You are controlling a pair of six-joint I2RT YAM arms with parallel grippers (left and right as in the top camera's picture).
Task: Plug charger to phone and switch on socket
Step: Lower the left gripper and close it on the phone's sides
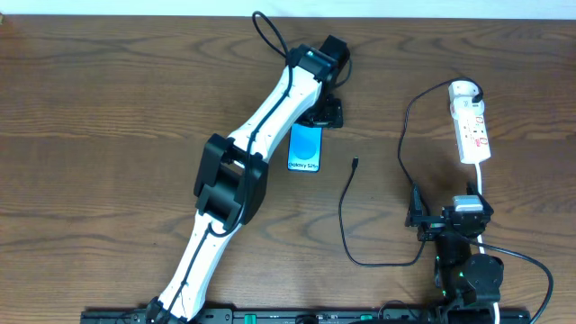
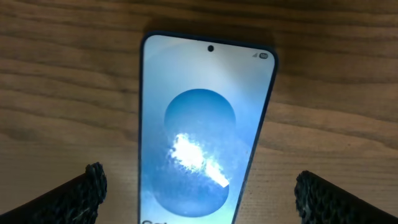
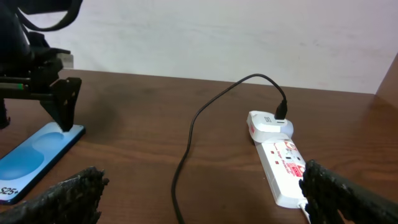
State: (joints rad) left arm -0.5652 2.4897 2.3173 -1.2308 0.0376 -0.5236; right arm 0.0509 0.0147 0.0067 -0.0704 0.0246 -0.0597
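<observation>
We see the left claw [image 1: 322, 112], apart, above the phone's [image 1: 305, 148] far end; the charger's [image 1: 341, 216] tip lies beside it toward the right claw [image 3: 202, 179], also apart.

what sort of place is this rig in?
Likely a robot test bench, indoors: brown wooden table against a plain white wall, a white robot arm reaching over it, with a blue-screened phone, black charger cable and white power strip.
</observation>
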